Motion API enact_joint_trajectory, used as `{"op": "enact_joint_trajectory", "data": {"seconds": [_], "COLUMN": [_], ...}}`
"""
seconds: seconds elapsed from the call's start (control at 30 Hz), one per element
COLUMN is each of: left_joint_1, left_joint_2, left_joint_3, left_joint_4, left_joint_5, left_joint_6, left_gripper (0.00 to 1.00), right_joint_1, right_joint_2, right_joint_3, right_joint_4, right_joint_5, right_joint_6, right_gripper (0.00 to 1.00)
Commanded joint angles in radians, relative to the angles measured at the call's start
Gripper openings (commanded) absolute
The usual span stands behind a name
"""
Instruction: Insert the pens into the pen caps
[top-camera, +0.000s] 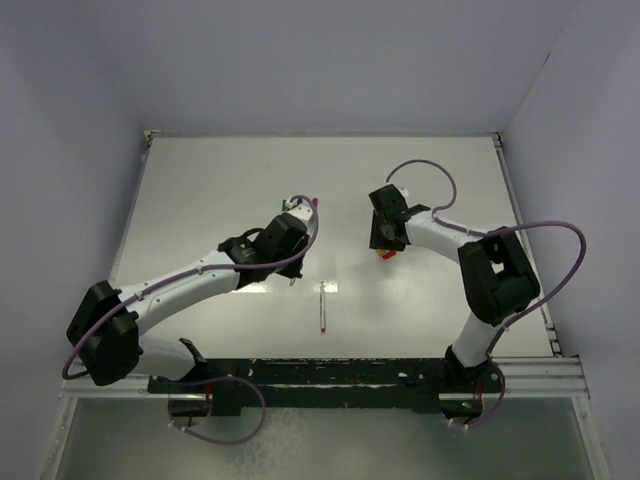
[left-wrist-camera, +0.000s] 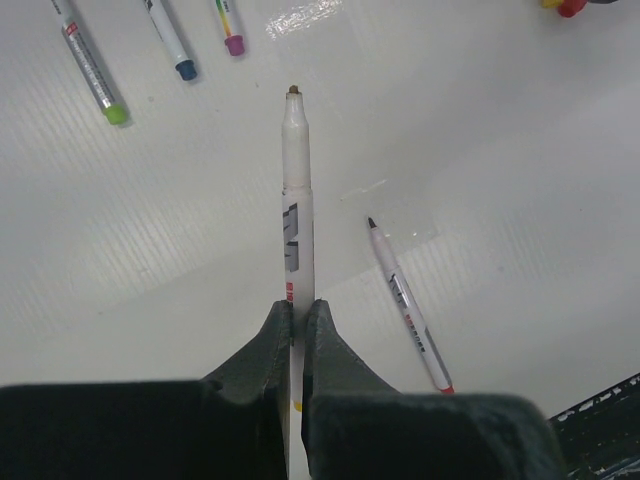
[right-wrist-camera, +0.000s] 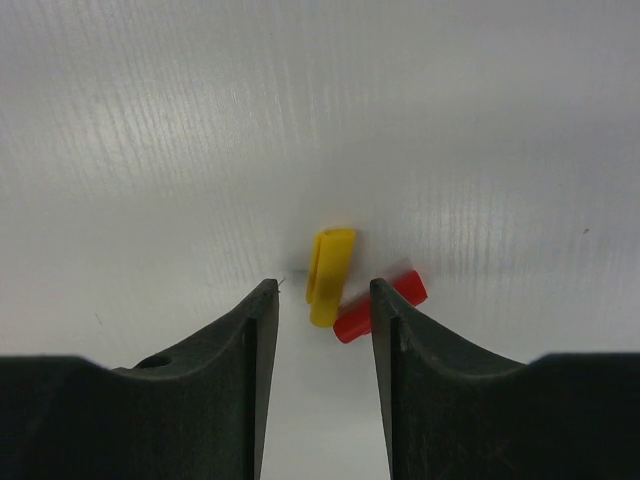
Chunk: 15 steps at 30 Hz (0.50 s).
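**A:** Largest first. The surface?

**B:** White ribbed plastic worktop (top-camera: 220, 190), walled on three sides. The left arm (top-camera: 180, 285) reached diagonally toward its centre. The right arm (top-camera: 490, 280) was folded back toward the middle.

**A:** End effectors?

**B:** The left end effector (left-wrist-camera: 299, 312) was pinched tight on a thin white-grey marker pen (left-wrist-camera: 297, 200). It gripped low on the barrel, and the bare brownish tip pointed away from the wrist. The right end effector (right-wrist-camera: 324, 284) stood partly apart and gripped nothing, low over the worktop.

**A:** Other pens?

**B:** A loose uncapped pen (left-wrist-camera: 405, 305) with a dark tip and a red rear end lay flat just right of the held one, apart from it. Three capped pens lay side by side at the far left of the left wrist view. Their caps were green (left-wrist-camera: 117, 114), blue (left-wrist-camera: 186, 70) and magenta (left-wrist-camera: 235, 45).

**A:** Loose caps?

**B:** A small yellow plastic cap (right-wrist-camera: 328, 275) lay between the right jaws, clear of the left finger. A small red plastic cap (right-wrist-camera: 380, 305) touched its near end, and the right finger partly hid it.
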Motion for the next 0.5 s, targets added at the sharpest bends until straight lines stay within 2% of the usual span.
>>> {"op": "enact_joint_trajectory", "data": {"seconds": [0.0,0.27,0.47], "left_joint_1": [0.005,0.007,0.01], "left_joint_2": [-0.032,-0.029,-0.021], "left_joint_3": [0.003,-0.005,-0.003], "left_joint_4": [0.067,0.086,0.081], "left_joint_5": [0.025,0.039,0.039], "left_joint_6": [0.032,0.02,0.02], "left_gripper": [0.0,0.0,0.0], "right_joint_1": [-0.003,-0.003,-0.003], "right_joint_2": [0.018,0.045,0.053], "right_joint_3": [0.043,0.071,0.075], "right_joint_4": [0.026,0.023,0.014], "right_joint_5": [0.001,0.002,-0.005], "right_joint_6": [-0.003,-0.008,-0.005], "right_gripper": [0.44,0.41,0.32]}}
